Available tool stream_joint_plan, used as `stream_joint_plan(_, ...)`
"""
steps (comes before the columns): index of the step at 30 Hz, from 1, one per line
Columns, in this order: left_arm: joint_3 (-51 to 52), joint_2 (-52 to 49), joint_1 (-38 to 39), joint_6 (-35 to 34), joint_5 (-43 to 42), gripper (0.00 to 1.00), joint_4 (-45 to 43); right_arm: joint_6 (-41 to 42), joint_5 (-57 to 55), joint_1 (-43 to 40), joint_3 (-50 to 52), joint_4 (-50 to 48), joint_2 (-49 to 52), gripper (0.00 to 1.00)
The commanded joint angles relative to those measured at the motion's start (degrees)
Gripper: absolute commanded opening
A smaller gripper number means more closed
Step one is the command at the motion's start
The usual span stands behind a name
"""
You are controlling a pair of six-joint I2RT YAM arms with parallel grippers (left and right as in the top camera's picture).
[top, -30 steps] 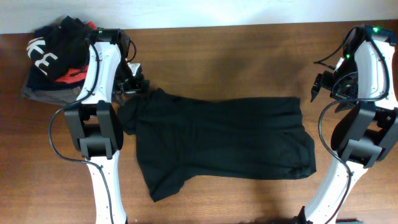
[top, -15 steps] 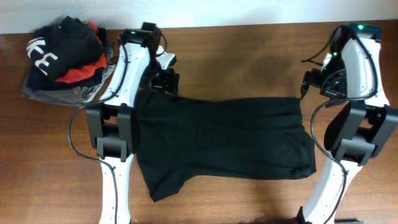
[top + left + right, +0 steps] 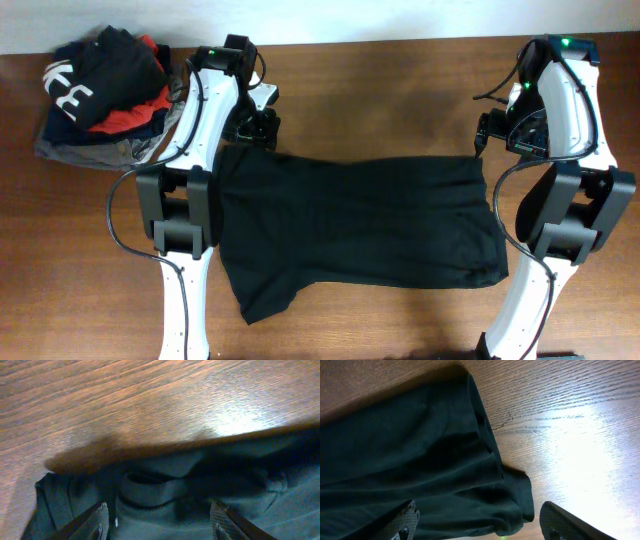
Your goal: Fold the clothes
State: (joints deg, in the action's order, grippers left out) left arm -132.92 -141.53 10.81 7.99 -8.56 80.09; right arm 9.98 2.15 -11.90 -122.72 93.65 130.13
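Note:
A large black top [image 3: 360,225] lies spread across the middle of the table, one sleeve sticking out at the lower left. My left gripper [image 3: 258,128] is open above its far left corner; in the left wrist view the collar [image 3: 150,491] lies between my spread fingertips [image 3: 102,516]. My right gripper [image 3: 488,135] is open over the far right corner; in the right wrist view the hem corner [image 3: 520,497] lies between the open fingers [image 3: 404,519]. Neither holds cloth.
A pile of other clothes [image 3: 95,90], black, red and grey, sits at the far left corner of the table. Both arm bases stand at the near edge on either side of the top. The wall runs along the far edge.
The left arm swung right from beside the pile to the top's far left corner, and the cloth there is still bunched. The right gripper moved left toward the far right corner.

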Motion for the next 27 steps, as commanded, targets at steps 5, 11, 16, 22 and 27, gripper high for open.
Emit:
stream_joint_plan(5, -0.5, 1.8, -0.1, -0.1, 1.5, 0.64, 0.8, -0.5, -0.7, -0.1, 0.4, 0.0, -1.8, 0.82)
stream_joint_plan(11, 2.6, 1.8, -0.1, -0.4, 1.5, 0.58, -0.1, -0.5, -0.7, -0.1, 0.4, 0.1, -1.8, 0.82)
stream_joint_plan(16, 2.9, 1.8, -0.1, -0.4, 1.5, 0.53, -0.2, -0.5, -0.7, -0.1, 0.4, 0.1, -1.8, 0.82)
stream_joint_plan(22, 2.9, 1.8, -0.1, -0.4, 1.5, 0.24, -0.6, -0.5, 0.7, -0.1, 0.4, 0.2, -1.8, 0.80)
stream_joint_plan(27, 2.9, 1.9, -0.1, -0.7, 1.5, 0.01, -0.1, -0.5, 1.3, -0.1, 0.3, 0.5, -1.8, 0.77)
